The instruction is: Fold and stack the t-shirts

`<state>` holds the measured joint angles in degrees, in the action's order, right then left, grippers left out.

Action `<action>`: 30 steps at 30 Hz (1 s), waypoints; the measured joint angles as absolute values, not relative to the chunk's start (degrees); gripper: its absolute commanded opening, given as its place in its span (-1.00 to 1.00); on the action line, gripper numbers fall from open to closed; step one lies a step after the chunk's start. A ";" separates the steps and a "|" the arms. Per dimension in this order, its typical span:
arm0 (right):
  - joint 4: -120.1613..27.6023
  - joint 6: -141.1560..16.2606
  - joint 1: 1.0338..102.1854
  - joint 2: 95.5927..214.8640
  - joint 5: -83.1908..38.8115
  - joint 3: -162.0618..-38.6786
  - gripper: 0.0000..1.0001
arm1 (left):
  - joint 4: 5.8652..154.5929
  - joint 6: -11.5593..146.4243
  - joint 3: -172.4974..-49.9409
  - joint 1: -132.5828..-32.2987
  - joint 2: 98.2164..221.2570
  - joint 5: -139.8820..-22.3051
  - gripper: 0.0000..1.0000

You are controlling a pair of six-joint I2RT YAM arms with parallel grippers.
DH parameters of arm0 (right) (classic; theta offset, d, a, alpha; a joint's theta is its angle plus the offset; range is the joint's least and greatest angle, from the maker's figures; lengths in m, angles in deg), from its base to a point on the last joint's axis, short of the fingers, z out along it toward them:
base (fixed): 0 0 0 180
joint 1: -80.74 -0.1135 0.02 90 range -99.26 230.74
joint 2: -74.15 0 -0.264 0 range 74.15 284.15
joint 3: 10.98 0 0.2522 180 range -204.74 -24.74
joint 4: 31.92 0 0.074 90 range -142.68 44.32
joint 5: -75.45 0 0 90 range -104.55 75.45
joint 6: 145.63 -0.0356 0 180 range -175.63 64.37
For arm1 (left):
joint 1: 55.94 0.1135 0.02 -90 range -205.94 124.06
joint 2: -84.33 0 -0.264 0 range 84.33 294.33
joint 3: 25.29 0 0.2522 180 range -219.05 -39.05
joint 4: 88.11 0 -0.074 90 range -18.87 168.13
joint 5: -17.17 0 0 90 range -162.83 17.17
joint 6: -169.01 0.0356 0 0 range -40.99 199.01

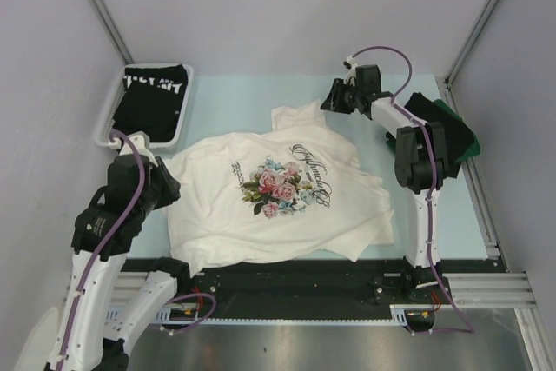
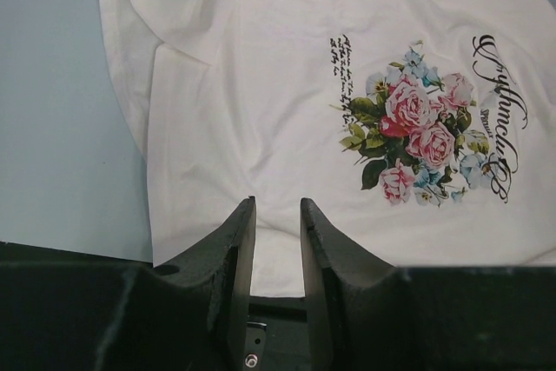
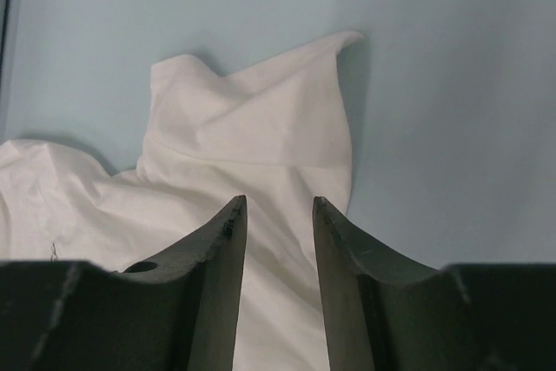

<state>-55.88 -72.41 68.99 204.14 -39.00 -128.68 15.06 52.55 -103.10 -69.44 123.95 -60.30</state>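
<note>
White cotton fills the overhead view: the floral t-shirt (image 1: 278,206) lies spread and rumpled, print up, on the pale blue table (image 1: 234,102) between my two arms. The left gripper (image 1: 165,182) hovers high over the shirt's edge. Just behind it is a white mesh basket (image 1: 104,115) holding a black t-shirt with white lettering (image 1: 152,102) – too small for me to read. The right arm reaches far forward, and the right gripper (image 1: 334,96) points at the shirt's raised far corner. Dark folded t-shirts (image 1: 452,128) lie beside that arm's elbow.

From the left wrist, the left gripper (image 2: 278,206) stands narrowly parted with nothing between its fingers. The shirt's hem lies to the left of the tips. Roses (image 2: 413,128) and black cursive script (image 2: 495,110) lie ahead to the right; I cannot make out the words.

From the right wrist, the right gripper (image 3: 280,202) is parted a little wider and grips nothing – a peaked fold of white cloth (image 3: 252,128) lies under and ahead of the tips.
</note>
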 measured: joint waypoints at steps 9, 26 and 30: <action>-53.48 -70.46 68.84 208.75 -37.49 -130.10 -0.18 | 16.11 52.90 -103.12 -69.44 122.70 -62.42 -0.25; -54.13 -66.38 68.20 213.74 -36.53 -137.14 -0.17 | 14.49 53.60 -103.25 -69.44 119.97 -62.55 -0.24; -54.70 -65.76 68.20 215.09 -36.44 -138.45 -0.17 | 14.31 53.60 -103.25 -69.44 119.88 -62.55 -0.24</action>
